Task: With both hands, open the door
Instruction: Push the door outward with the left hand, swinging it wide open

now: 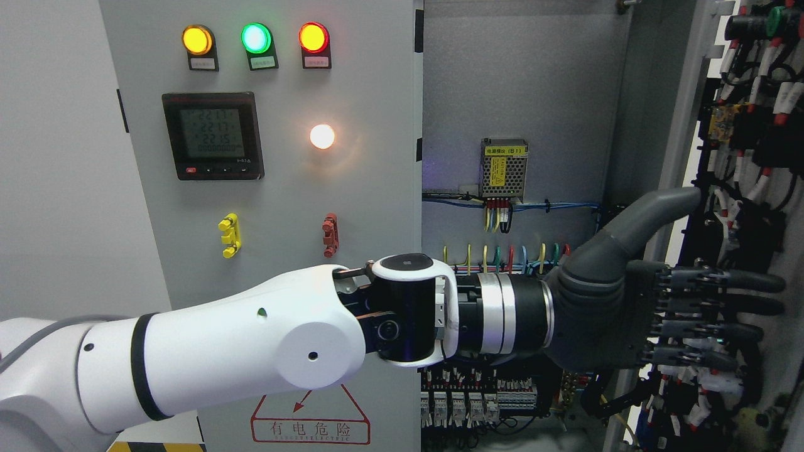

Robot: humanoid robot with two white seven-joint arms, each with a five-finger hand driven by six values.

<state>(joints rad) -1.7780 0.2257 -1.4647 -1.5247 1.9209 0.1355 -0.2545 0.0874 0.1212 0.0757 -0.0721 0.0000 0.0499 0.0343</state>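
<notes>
My left arm [251, 351] comes in from the lower left and reaches across to the right. Its dark hand [722, 295] is stretched flat, fingers [741, 307] straight and thumb raised, against the inner side of the right cabinet door [747, 125]. That door is swung wide open and shows wires and switch backs. The left door [276, 176] stays closed, with four lit lamps, a meter screen and two small handles. My right hand is out of sight.
Inside the open cabinet [521, 94] are a power supply box [504, 168], coloured wiring [502, 254] and a row of breakers [477, 402] at the bottom. A warning triangle sign [308, 420] marks the closed door's lower part. A grey wall lies at far left.
</notes>
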